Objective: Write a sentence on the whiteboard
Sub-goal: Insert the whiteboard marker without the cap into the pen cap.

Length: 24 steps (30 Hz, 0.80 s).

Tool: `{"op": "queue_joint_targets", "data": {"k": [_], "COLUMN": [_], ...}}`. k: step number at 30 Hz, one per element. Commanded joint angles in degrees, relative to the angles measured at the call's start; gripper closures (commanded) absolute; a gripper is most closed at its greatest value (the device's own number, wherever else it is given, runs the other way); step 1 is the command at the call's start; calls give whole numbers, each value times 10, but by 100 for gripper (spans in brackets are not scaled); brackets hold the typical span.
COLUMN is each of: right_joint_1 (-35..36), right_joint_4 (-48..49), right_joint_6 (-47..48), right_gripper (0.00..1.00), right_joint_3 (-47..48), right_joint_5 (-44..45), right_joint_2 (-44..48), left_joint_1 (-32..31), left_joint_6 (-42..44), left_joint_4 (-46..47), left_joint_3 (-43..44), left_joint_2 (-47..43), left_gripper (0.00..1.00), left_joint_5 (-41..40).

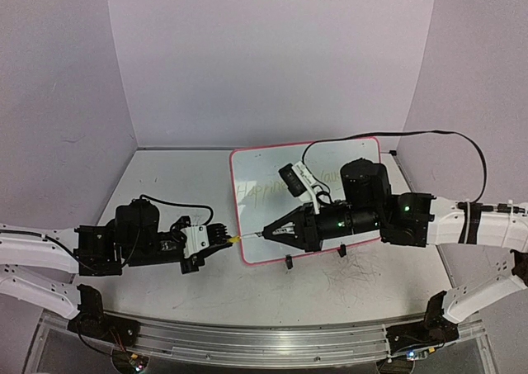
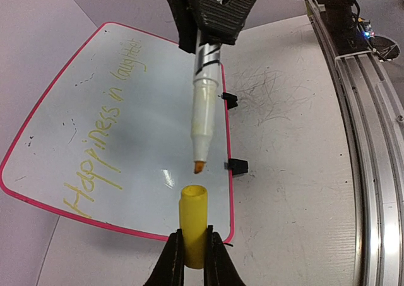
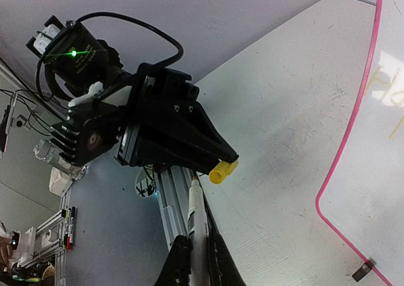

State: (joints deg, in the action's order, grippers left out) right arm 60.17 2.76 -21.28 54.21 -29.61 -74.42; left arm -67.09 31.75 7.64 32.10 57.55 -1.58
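Pinching a yellow cap [image 2: 193, 226], the left fingers [image 2: 171, 262] face the marker [image 2: 205, 109] clamped in the right fingers [image 3: 179, 262] at 3 o'clock, seemingly apart, over the whiteboard [image 2: 145, 141], which lies on the tabletop [image 2: 284, 172] bearing the sentence [image 2: 104, 147].

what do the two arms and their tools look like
The left arm and right arm have white shells on the outer links and black joint housings. The left tool has a white block at its base; the right tool is a black triangular wedge. A black cable loops from the right arm, where green lights glow.
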Motion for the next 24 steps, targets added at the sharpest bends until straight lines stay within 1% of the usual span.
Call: {"op": "queue_joint_targets", "data": {"k": [1,14,24], "right_joint_1": [4,5,5], "right_joint_4": [28,5,0], "right_joint_6": [2,2,3], "right_gripper": [100,100,100], "right_joint_3": [34,30,36], "right_joint_5": [9,33,28], "right_joint_2": [-13,-20,-31], "left_joint_1": [-2,-2,-2], "left_joint_6": [5,2,2], "left_joint_4": [24,19,16], "left_joint_3": [3,6,7], "left_joint_2": [0,-1,-1], "left_gripper": [100,100,100], "left_joint_5": [5,4,6]}}
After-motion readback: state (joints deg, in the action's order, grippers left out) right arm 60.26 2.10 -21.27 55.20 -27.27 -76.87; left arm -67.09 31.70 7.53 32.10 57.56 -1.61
